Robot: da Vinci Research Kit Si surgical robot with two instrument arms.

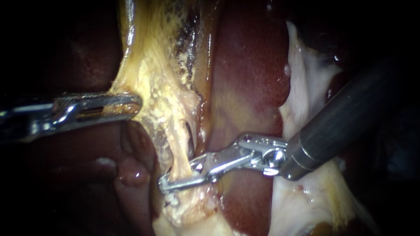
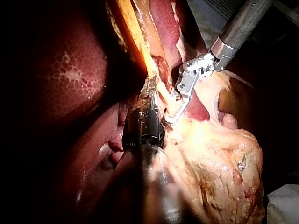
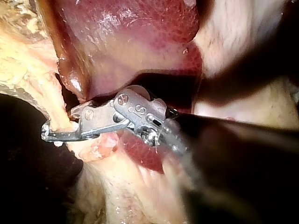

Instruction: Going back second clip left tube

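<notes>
A yellowish tube (image 1: pixel 180 153) runs down the middle, left of the dark red liver (image 1: pixel 249 65). My right instrument (image 1: pixel 174 177) comes in from the right. Its jaws stand slightly open with the tube lying between them, which also shows in the right wrist view (image 3: pixel 52 128). Just below the jaws a small bright spot shows on the tissue. My left instrument (image 1: pixel 133 105) is shut on the yellow tissue (image 1: pixel 151 94) higher up and holds it to the left. In the left wrist view the left instrument (image 2: pixel 150 83) grips the same strand.
Pale white tissue (image 1: pixel 306 87) lies behind the right instrument's shaft (image 1: pixel 345 118). A small reddish lump (image 1: pixel 131 175) sits below the left instrument. Yellow fatty tissue (image 2: pixel 219 158) bulges beside the left instrument's shaft. White gauze (image 2: pixel 285 205) shows at the edge.
</notes>
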